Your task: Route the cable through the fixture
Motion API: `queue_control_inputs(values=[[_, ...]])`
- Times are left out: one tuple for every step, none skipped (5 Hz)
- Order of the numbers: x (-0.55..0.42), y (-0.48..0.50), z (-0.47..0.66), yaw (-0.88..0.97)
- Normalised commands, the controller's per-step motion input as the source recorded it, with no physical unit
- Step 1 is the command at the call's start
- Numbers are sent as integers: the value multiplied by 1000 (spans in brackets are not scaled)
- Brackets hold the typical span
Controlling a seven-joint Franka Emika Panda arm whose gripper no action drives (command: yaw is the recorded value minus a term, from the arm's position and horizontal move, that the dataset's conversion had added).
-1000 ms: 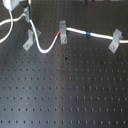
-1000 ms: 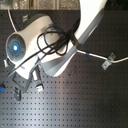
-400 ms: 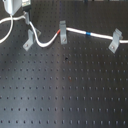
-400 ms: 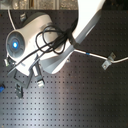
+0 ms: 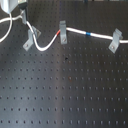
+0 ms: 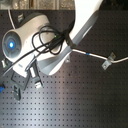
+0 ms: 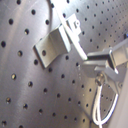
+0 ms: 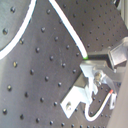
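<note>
In the first exterior view the white cable (image 5: pixel 75 32) runs from the upper left, sags in a loop, then passes a clip (image 5: pixel 62 30) at its red band (image 5: pixel 61 34). It continues past the blue band (image 5: pixel 88 34) to a right clip (image 5: pixel 116 40). The fixture (image 5: pixel 31 39), a slanted grey clip, stands at the first exterior view's left with the cable at it. My gripper (image 5: pixel 22 14) hovers just behind it, shut on the cable. Both wrist views show the fixture (image 7: pixel 52 45) (image 8: pixel 75 98) close beside the gripper (image 7: pixel 97 67) (image 8: pixel 90 62), with the cable (image 8: pixel 70 27) leading into the fingers.
Everything sits on a black perforated breadboard (image 5: pixel 65 90). In the second exterior view the bulky white arm (image 6: pixel 40 40), draped with black wires, mostly hides the left clips. Only the blue band (image 6: pixel 86 52), one clip (image 6: pixel 107 61) and part of another show there.
</note>
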Motion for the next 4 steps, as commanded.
queue_control_inputs(values=[[-42, -11, 238, -91], [-297, -24, 472, 0], [-341, 23, 443, 0], [10, -4, 0, 0]])
